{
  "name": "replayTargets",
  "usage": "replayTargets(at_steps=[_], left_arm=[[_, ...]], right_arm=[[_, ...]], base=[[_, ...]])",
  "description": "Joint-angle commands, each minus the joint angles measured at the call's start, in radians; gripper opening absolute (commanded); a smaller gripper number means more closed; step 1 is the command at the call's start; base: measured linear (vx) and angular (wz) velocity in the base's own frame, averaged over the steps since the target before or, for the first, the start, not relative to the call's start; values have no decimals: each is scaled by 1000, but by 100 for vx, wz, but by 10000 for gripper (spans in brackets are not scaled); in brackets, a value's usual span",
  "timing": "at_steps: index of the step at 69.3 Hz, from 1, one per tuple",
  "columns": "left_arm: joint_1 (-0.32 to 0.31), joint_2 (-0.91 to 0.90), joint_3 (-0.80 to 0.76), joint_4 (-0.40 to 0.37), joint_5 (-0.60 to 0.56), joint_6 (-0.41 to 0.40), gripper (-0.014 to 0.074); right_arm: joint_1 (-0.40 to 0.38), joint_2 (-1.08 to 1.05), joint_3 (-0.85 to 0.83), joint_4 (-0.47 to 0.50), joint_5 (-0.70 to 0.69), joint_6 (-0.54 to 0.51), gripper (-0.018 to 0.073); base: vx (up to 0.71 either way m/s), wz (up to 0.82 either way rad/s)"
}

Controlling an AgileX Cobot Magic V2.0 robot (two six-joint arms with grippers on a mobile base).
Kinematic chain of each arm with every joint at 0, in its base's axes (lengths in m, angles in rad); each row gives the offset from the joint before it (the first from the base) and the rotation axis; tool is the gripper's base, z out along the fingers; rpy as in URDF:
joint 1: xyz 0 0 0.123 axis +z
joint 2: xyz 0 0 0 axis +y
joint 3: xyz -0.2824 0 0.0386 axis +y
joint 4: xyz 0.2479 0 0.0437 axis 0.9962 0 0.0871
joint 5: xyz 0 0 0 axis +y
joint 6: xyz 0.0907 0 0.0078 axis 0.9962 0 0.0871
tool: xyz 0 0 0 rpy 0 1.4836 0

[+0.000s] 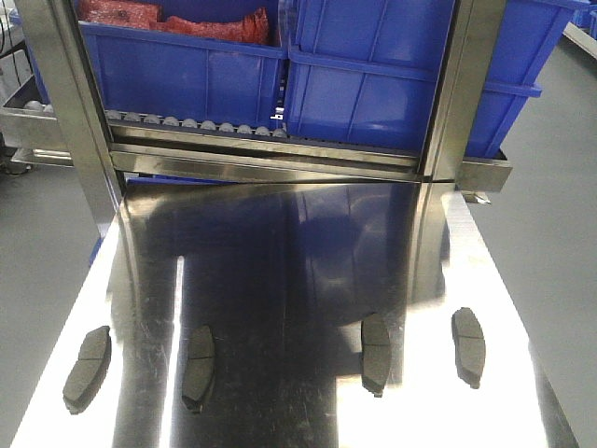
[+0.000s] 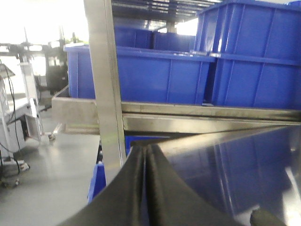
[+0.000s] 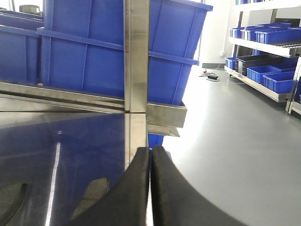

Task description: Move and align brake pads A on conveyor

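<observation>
Black fingers of the left gripper [image 2: 146, 150] are pressed together tip to tip, with nothing between them. Just ahead of it and a little to its left rises a steel post [image 2: 104, 84]. To its right spreads the shiny steel counter [image 2: 225, 160]. A dark rounded edge [image 2: 265, 217] low on its right is cut off too much to name.

The right gripper [image 3: 150, 151] is closed the same way on nothing. A second steel post [image 3: 136, 56] stands straight ahead of it, with the counter on its left and grey floor [image 3: 235, 141] on its right.

In the front view, four brake pads [image 1: 87, 369] [image 1: 198, 367] [image 1: 376, 353] [image 1: 469, 346] lie flat on the counter in a loose row, each apart from the next. Two are on the left and two on the right, with a wider gap in the middle. Bare steel lies between them and the posts.

Beyond the posts, blue bins [image 1: 373, 84] sit on a roller rack [image 1: 196, 126]. The left bin holds something red [image 1: 187, 21].
</observation>
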Motion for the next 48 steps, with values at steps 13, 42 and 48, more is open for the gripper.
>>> replayTargets(at_steps=[13,42,48], left_arm=[[-1,-9,-90,-7,-222,3,-6],[-1,402,-558,-6,325,8,-6],[-1,494,-605,-6,443,8,-6]], right_arm=[[-7,-15,12,-7,-72,-5,-11],[-7,-15,12,-7,-72,-5,-11],[-7,-15,12,-7,-73,-5,-11]], base=[[0,0],[0,0],[0,0]])
